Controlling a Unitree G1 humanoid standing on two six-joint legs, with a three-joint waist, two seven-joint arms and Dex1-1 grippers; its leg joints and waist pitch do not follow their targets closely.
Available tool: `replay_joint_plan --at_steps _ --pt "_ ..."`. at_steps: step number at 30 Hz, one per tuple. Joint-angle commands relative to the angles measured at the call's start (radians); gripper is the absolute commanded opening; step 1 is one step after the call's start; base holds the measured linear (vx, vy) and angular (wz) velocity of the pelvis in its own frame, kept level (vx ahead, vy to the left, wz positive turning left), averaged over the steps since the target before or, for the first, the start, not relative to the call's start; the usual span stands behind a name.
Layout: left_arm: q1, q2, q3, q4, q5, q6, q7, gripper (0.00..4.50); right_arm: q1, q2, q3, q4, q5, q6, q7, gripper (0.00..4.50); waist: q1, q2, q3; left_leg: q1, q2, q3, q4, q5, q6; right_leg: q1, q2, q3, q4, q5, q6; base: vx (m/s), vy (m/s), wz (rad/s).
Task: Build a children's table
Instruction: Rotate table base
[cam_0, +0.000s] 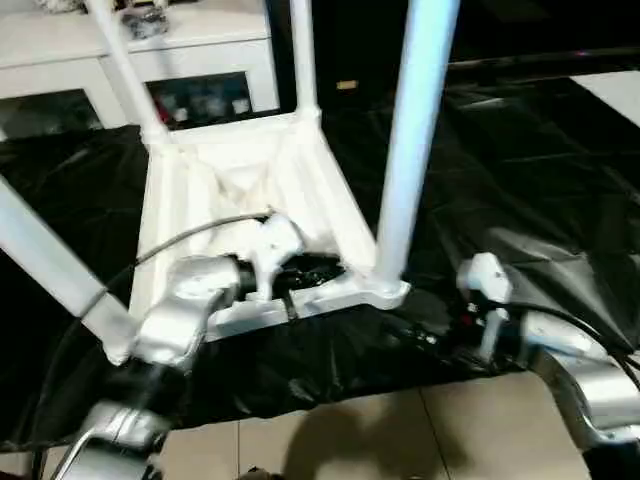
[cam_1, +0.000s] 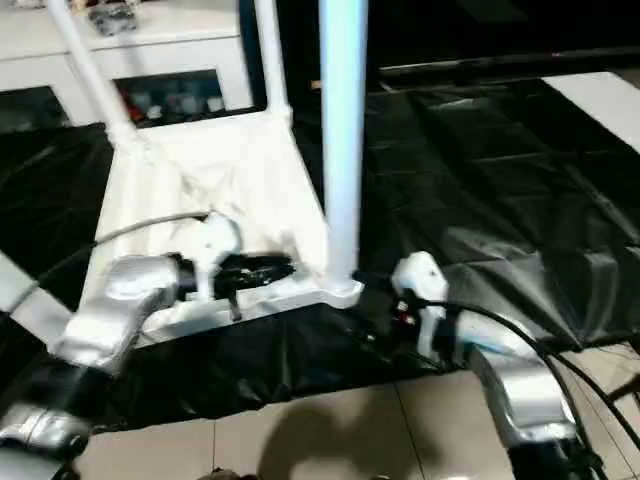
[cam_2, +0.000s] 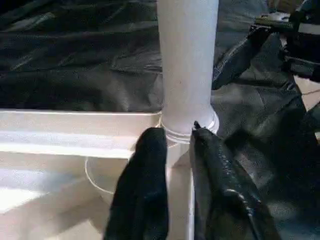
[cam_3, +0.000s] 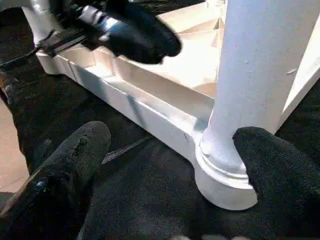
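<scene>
The white tabletop (cam_0: 230, 190) lies upside down on a black sheet, ribs facing up. Four white legs stand in its corner sockets: near right (cam_0: 410, 140), near left (cam_0: 50, 270), far left (cam_0: 125, 70) and far right (cam_0: 303, 55). My left gripper (cam_2: 177, 155) reaches along the near rim toward the near right leg (cam_2: 187, 60). Its fingers (cam_2: 145, 185) are closed on the thin rim wall just short of that socket. My right gripper (cam_3: 170, 170) is open and low over the sheet. Its fingers (cam_3: 65, 165) are spread wide around the base of the near right leg (cam_3: 250, 85).
A white cabinet with glass doors (cam_0: 60, 60) stands behind the tabletop. The black sheet (cam_0: 520, 170) covers the floor to the right and back. Bare tiles (cam_0: 400, 430) lie in front of it. A grey cable (cam_0: 190, 235) runs over the tabletop to my left wrist.
</scene>
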Motion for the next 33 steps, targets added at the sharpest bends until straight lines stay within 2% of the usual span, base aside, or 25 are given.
replay_joint_plan --at_steps 1,2,3,4,5,6,7,8,9,10,11,12,13,14,15,16,17,19,21,22,24,25,27,29,33 --pt "0.048 0.018 0.016 -0.074 -0.02 0.06 0.021 1.25 -0.045 0.015 0.013 0.021 -0.009 -0.024 -0.006 4.5 0.007 -0.017 -0.055 0.01 0.036 -0.023 -0.065 -0.231 0.062 0.04 -0.05 0.032 -0.075 -0.206 -0.223 0.0 0.0 0.0" --pt "0.063 0.02 0.016 -0.096 -0.023 0.074 0.025 1.35 -0.047 0.015 0.015 0.024 -0.012 -0.029 -0.008 4.5 0.004 -0.016 -0.054 0.01 0.036 -0.023 -0.065 -0.234 0.061 0.039 -0.049 0.033 -0.074 -0.207 -0.225 0.0 0.0 0.0" --pt "0.099 0.03 0.016 -0.146 -0.033 0.102 0.027 1.4 -0.062 0.021 0.018 0.043 -0.018 -0.03 -0.017 4.5 0.007 -0.026 -0.049 0.013 0.038 -0.021 -0.066 -0.244 0.062 0.032 -0.048 0.035 -0.079 -0.231 -0.22 0.0 0.0 0.0" --pt "0.114 0.033 0.017 -0.166 -0.037 0.112 0.028 1.4 -0.069 0.024 0.019 0.051 -0.02 -0.03 -0.02 4.5 0.005 -0.021 -0.05 0.01 0.037 -0.022 -0.068 -0.24 0.06 0.034 -0.048 0.035 -0.077 -0.231 -0.221 0.0 0.0 0.0" --pt "0.17 0.045 0.022 -0.248 -0.056 0.159 0.036 1.45 -0.095 0.035 0.024 0.082 -0.027 -0.028 -0.029 4.5 0.005 -0.023 -0.043 0.013 0.04 -0.022 -0.071 -0.262 0.051 0.028 -0.047 0.036 -0.079 -0.251 -0.221 0.0 0.0 0.0" --pt "0.235 0.063 0.026 -0.337 -0.079 0.209 0.037 1.56 -0.12 0.044 0.029 0.107 -0.026 -0.017 -0.027 4.5 0.001 -0.031 -0.041 0.008 0.04 -0.023 -0.073 -0.267 0.05 0.032 -0.047 0.035 -0.078 -0.258 -0.219 0.0 0.0 0.0" --pt "0.243 0.065 0.027 -0.347 -0.082 0.214 0.037 1.7 -0.122 0.044 0.031 0.109 -0.026 -0.016 -0.026 4.5 -0.003 -0.025 -0.04 0.005 0.039 -0.026 -0.076 -0.277 0.046 0.033 -0.047 0.034 -0.076 -0.274 -0.215 0.0 0.0 0.0" --pt "0.277 0.076 0.031 -0.387 -0.09 0.237 0.041 1.7 -0.13 0.046 0.037 0.114 -0.027 -0.014 -0.016 4.5 -0.001 -0.024 -0.039 0.015 0.04 -0.023 -0.075 -0.3 0.04 0.025 -0.044 0.037 -0.082 -0.296 -0.206 0.0 0.0 0.0" --pt "0.302 0.086 0.034 -0.421 -0.097 0.258 0.047 1.85 -0.137 0.047 0.043 0.12 -0.028 -0.016 -0.008 4.5 0.001 -0.023 -0.037 0.018 0.039 -0.021 -0.074 -0.309 0.037 0.02 -0.042 0.039 -0.085 -0.308 -0.204 0.0 0.0 0.0" --pt "0.334 0.098 0.045 -0.452 -0.105 0.272 0.05 1.91 -0.142 0.048 0.049 0.119 -0.026 -0.012 0.003 4.5 0.001 -0.037 -0.034 0.012 0.038 -0.023 -0.075 -0.302 0.036 0.024 -0.044 0.04 -0.08 -0.31 -0.203 0.0 0.0 0.0" --pt "0.364 0.107 0.062 -0.475 -0.113 0.282 0.055 1.91 -0.148 0.052 0.05 0.122 -0.027 -0.022 0.004 4.5 0.003 -0.03 -0.031 0.015 0.038 -0.021 -0.077 -0.305 0.034 0.019 -0.042 0.042 -0.086 -0.327 -0.19 0.0 0.0 0.0" --pt "0.392 0.117 0.08 -0.493 -0.121 0.287 0.056 2.01 -0.155 0.059 0.049 0.13 -0.031 -0.034 -0.003 4.5 0.002 -0.039 -0.033 0.016 0.039 -0.02 -0.075 -0.3 0.032 0.019 -0.041 0.042 -0.085 -0.315 -0.191 0.0 0.0 0.0" --pt "0.417 0.129 0.096 -0.507 -0.127 0.291 0.054 2.24 -0.164 0.068 0.044 0.143 -0.032 -0.04 -0.016 4.5 0.002 -0.036 -0.032 0.012 0.039 -0.022 -0.079 -0.289 0.029 0.021 -0.041 0.041 -0.083 -0.296 -0.192 0.0 0.0 0.0" --pt "0.453 0.151 0.115 -0.521 -0.124 0.284 0.05 2.29 -0.183 0.083 0.034 0.177 -0.045 -0.061 -0.051 4.5 -0.004 -0.038 -0.03 0.006 0.037 -0.025 -0.081 -0.291 0.026 0.024 -0.04 0.039 -0.078 -0.291 -0.191 0.0 0.0 0.0" --pt "0.484 0.172 0.13 -0.532 -0.121 0.274 0.041 2.29 -0.203 0.095 0.026 0.216 -0.065 -0.078 -0.097 4.5 -0.004 -0.037 -0.03 0.005 0.036 -0.026 -0.081 -0.296 0.023 0.023 -0.041 0.038 -0.08 -0.299 -0.189 0.0 0.0 0.0" --pt "0.509 0.191 0.144 -0.545 -0.124 0.277 0.036 2.32 -0.224 0.107 0.015 0.26 -0.087 -0.108 -0.147 4.5 -0.006 -0.039 -0.031 0.008 0.034 -0.025 -0.081 -0.3 0.016 0.021 -0.039 0.038 -0.08 -0.303 -0.184 0.0 0.0 0.0" --pt "0.529 0.207 0.158 -0.554 -0.128 0.277 0.031 2.47 -0.243 0.117 0.003 0.298 -0.101 -0.126 -0.192 4.5 -0.007 -0.035 -0.029 0.016 0.035 -0.023 -0.082 -0.318 0.009 0.013 -0.037 0.04 -0.082 -0.31 -0.19 0.0 0.0 0.0" --pt "0.556 0.229 0.184 -0.566 -0.136 0.279 0.028 2.71 -0.276 0.133 -0.021 0.359 -0.114 -0.125 -0.266 4.5 -0.006 -0.034 -0.028 0.021 0.034 -0.02 -0.08 -0.332 -0.001 0.01 -0.037 0.043 -0.083 -0.312 -0.2 0.0 0.0 0.0" --pt "0.568 0.245 0.215 -0.567 -0.142 0.275 0.029 2.74 -0.303 0.144 -0.051 0.409 -0.118 -0.138 -0.333 4.5 -0.001 -0.031 -0.028 0.029 0.035 -0.017 -0.079 -0.343 -0.008 0.003 -0.035 0.046 -0.083 -0.307 -0.2 0.0 0.0 0.0" --pt "0.574 0.259 0.245 -0.566 -0.151 0.275 0.032 2.87 -0.327 0.151 -0.081 0.453 -0.119 -0.143 -0.399 4.5 0.001 -0.031 -0.029 0.03 0.033 -0.016 -0.079 -0.342 -0.012 0.003 -0.034 0.047 -0.081 -0.298 -0.2 0.0 0.0 0.0" --pt "0.575 0.271 0.268 -0.56 -0.153 0.27 0.036 2.87 -0.34 0.155 -0.103 0.477 -0.113 -0.151 -0.429 4.5 0.003 -0.026 -0.029 0.03 0.033 -0.017 -0.08 -0.343 -0.016 0.005 -0.031 0.047 -0.08 -0.282 -0.202 0.0 0.0 0.0" --pt "0.575 0.284 0.294 -0.552 -0.16 0.269 0.039 3.19 -0.345 0.159 -0.121 0.485 -0.101 -0.15 -0.444 4.5 0.007 -0.026 -0.031 0.031 0.033 -0.017 -0.08 -0.337 -0.02 0.007 -0.03 0.047 -0.076 -0.252 -0.2 0.0 0.0 0.0" --pt "0.58 0.301 0.322 -0.549 -0.172 0.273 0.044 3.24 -0.347 0.155 -0.123 0.499 -0.111 -0.169 -0.463 4.5 0.009 -0.025 -0.035 0.028 0.031 -0.017 -0.078 -0.317 -0.016 0.011 -0.028 0.049 -0.07 -0.211 -0.201 0.0 0.0 0.0" --pt "0.591 0.32 0.356 -0.552 -0.189 0.287 0.039 3.5 -0.338 0.147 -0.123 0.497 -0.115 -0.175 -0.464 4.5 0.009 -0.028 -0.036 0.022 0.028 -0.017 -0.077 -0.297 -0.008 0.015 -0.028 0.049 -0.065 -0.182 -0.206 0.0 0.0 0.0" --pt "0.637 0.369 0.429 -0.565 -0.223 0.319 0.003 3.81 -0.293 0.126 -0.127 0.47 -0.115 -0.176 -0.436 4.5 0.008 -0.031 -0.037 0.021 0.028 -0.014 -0.072 -0.269 0.019 0.017 -0.029 0.05 -0.065 -0.158 -0.214 0.0 0.0 0.0"
